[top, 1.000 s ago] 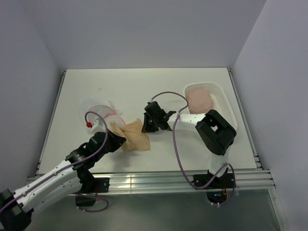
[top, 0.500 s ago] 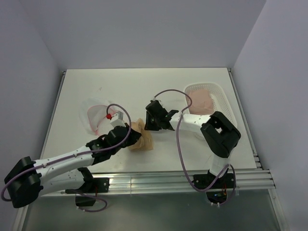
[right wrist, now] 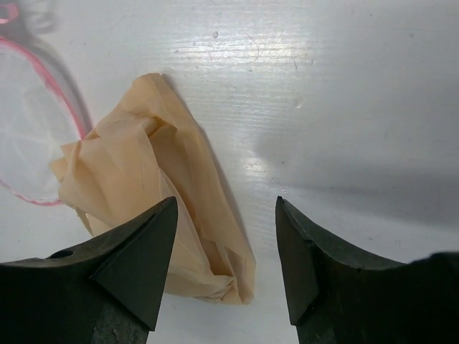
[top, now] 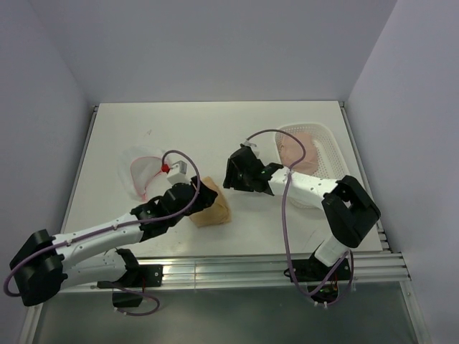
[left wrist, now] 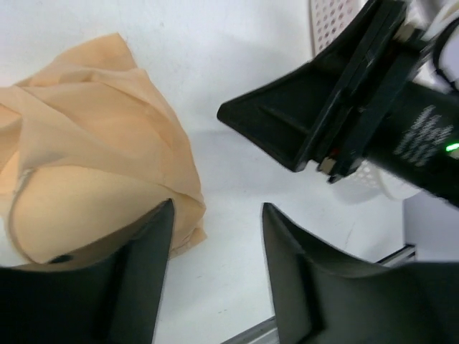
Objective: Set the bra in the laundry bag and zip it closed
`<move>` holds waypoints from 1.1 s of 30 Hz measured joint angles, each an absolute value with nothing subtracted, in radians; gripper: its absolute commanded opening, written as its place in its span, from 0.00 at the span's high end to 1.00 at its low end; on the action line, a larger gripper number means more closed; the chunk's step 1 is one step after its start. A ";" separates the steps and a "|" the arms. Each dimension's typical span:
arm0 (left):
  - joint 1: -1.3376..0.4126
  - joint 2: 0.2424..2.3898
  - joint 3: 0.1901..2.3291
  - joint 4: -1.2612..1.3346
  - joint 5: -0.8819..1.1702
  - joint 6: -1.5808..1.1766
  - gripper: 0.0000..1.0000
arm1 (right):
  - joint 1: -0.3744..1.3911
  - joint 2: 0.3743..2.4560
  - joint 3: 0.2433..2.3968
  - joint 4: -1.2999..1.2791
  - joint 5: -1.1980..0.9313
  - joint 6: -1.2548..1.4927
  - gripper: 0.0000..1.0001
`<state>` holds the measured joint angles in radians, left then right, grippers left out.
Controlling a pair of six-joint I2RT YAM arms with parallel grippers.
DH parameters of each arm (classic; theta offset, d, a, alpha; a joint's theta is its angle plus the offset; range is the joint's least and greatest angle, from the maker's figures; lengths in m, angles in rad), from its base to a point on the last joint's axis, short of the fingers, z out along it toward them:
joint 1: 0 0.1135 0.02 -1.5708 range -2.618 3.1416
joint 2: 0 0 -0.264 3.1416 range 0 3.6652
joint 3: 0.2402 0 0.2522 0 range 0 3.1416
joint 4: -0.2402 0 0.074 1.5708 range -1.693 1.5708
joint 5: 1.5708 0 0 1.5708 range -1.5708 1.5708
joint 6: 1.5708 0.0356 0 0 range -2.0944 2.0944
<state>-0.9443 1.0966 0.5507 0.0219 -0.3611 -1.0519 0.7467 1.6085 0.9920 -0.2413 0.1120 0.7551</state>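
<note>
**Both tools spread wide, the bra loose on the worktop**

The left tool [left wrist: 217, 208] stood with its fingers well apart and nothing between them. The bra [left wrist: 93, 165] lay crumpled on the worktop [top: 215, 129] on the outer side of that tool's left finger. Its peach fabric came right up to the finger, though the wrist view did not show whether the two touched. Straight ahead of the left tool, across a bare strip of worktop, the right tool [right wrist: 226, 204] pointed back toward it. The two tips were near each other but apart.

The right tool's fingers also stood wide and held nothing. Peach fabric showed through much of the gap between them, with bare worktop only toward the right finger. The bra sat ahead of its left finger and partly under it. Beyond the bra, farther out on that same side, lay the laundry bag [right wrist: 29, 129]. Its pink rim ran just beside the bra's far edge, and I could not tell whether they touched. Behind the right tool, beside its arm, the white basket [top: 330, 150] held a pink garment [top: 297, 147].
</note>
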 measured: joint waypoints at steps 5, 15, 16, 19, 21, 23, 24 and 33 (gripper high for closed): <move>-0.944 0.959 0.585 -0.143 -0.449 -1.086 0.79 | 0.739 1.605 0.944 -0.157 0.034 0.741 0.34; -0.944 0.865 0.429 -0.305 -0.495 -1.178 0.97 | 0.730 1.634 0.886 0.064 -0.157 0.690 0.12; -0.944 0.887 0.416 -0.304 -0.494 -1.185 1.00 | 0.727 1.637 0.883 0.083 -0.169 0.689 0.12; -0.941 0.960 0.396 -0.294 -0.491 -1.200 1.00 | 0.709 1.652 0.862 0.148 -0.213 0.681 0.11; -0.939 0.993 0.384 -0.285 -0.491 -1.208 1.00 | 0.701 1.665 0.850 0.182 -0.238 0.677 0.11; -0.934 1.011 0.374 -0.275 -0.491 -1.215 1.00 | 0.697 1.678 0.840 0.210 -0.258 0.673 0.10; -0.929 1.019 0.374 -0.272 -0.492 -1.217 1.00 | 0.696 1.684 0.836 0.224 -0.265 0.671 0.11; -0.848 1.136 0.374 -0.177 -0.492 -1.208 1.00 | 0.697 1.735 0.786 0.342 -0.337 0.673 0.10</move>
<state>-0.8482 1.1358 0.3740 -0.1772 -0.4915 -1.2079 0.6968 1.7351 0.7864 0.3416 -0.3367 0.6735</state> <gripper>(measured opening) 0.012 0.897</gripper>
